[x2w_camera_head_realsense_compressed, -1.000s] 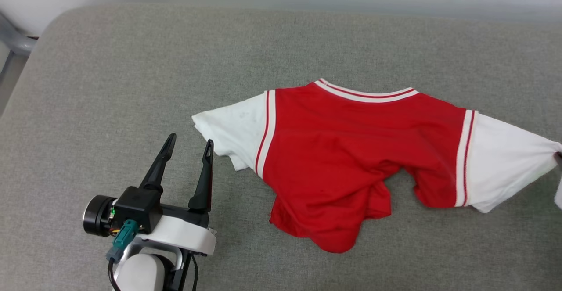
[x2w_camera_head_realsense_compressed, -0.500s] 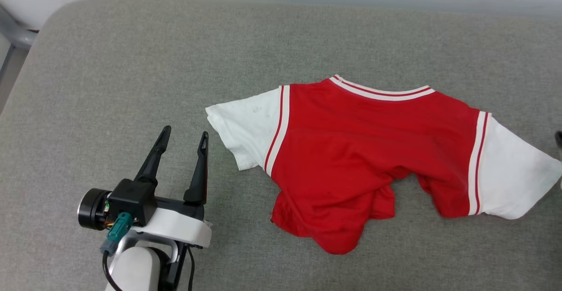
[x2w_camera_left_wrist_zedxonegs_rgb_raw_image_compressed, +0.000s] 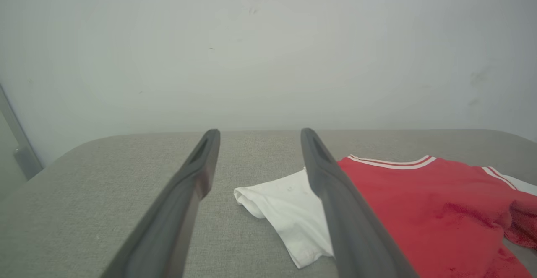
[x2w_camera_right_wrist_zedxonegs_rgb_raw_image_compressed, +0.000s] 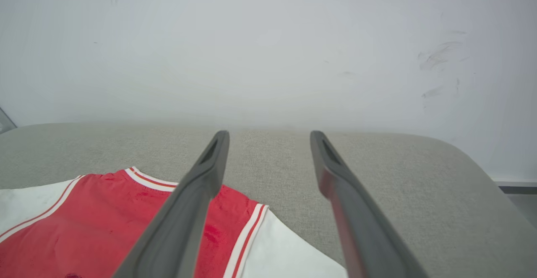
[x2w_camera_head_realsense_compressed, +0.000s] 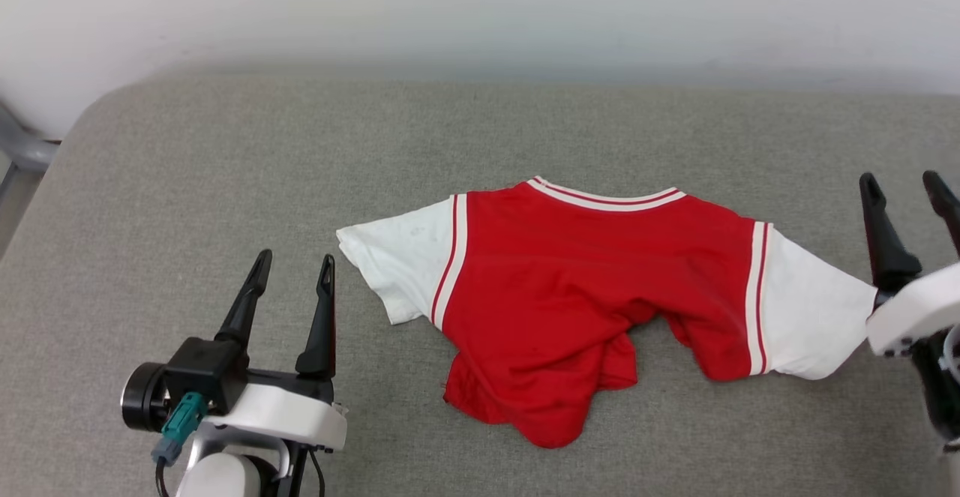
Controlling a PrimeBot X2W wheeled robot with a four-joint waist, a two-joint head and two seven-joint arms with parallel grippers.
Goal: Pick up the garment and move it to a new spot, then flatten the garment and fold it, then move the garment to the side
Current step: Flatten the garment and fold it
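Head view: a grey metal frame [x2w_camera_head_realsense_compressed: 22, 154] stands far left, off the grey cushion [x2w_camera_head_realsense_compressed: 225, 152]. The left gripper [x2w_camera_head_realsense_compressed: 296, 257], fingers apart, is near one white sleeve. The garment [x2w_camera_head_realsense_compressed: 570, 287] lies rumpled mid-cushion. The right gripper [x2w_camera_head_realsense_compressed: 898, 178], fingers apart, is just beside the other sleeve.

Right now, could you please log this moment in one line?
red jersey T-shirt: rumpled on grey cushion | left gripper: open, empty | right gripper: open, empty
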